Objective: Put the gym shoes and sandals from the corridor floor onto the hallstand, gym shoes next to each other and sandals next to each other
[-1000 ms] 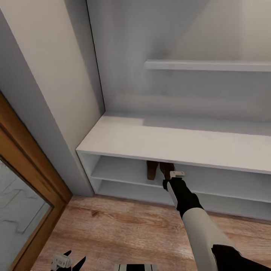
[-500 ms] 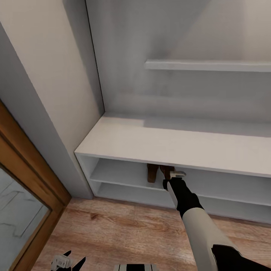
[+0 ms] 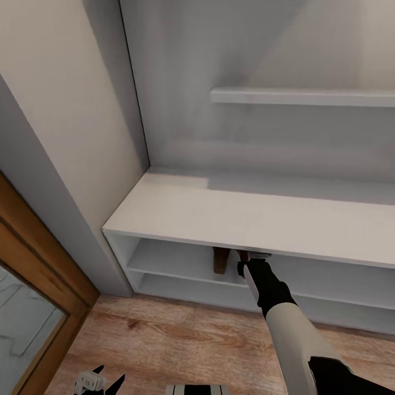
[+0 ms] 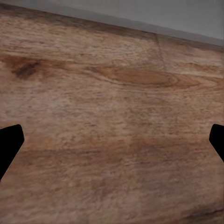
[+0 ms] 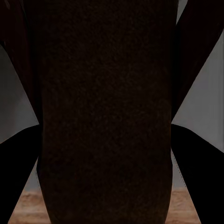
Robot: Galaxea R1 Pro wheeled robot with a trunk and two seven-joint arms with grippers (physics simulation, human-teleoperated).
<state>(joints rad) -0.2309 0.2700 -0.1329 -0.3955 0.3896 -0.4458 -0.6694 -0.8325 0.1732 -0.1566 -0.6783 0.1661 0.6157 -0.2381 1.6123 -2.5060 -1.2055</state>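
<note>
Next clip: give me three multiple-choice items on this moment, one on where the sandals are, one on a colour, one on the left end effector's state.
1. Where are the sandals?
A. on the rack's flat top
B. on the rack's upper open shelf
C. on the floor

2. What colour is the rack?
A. pale grey-white
B. dark brown
C. green

3. How is the left end effector?
A. shut on a sneaker
B. open, holding nothing
C. shut on a sandal

Key: 1 B, their brown ends show under the top board, by the right end effector. 2 A, head view. 3 B, its fingertips stand apart over the bare floor.
</note>
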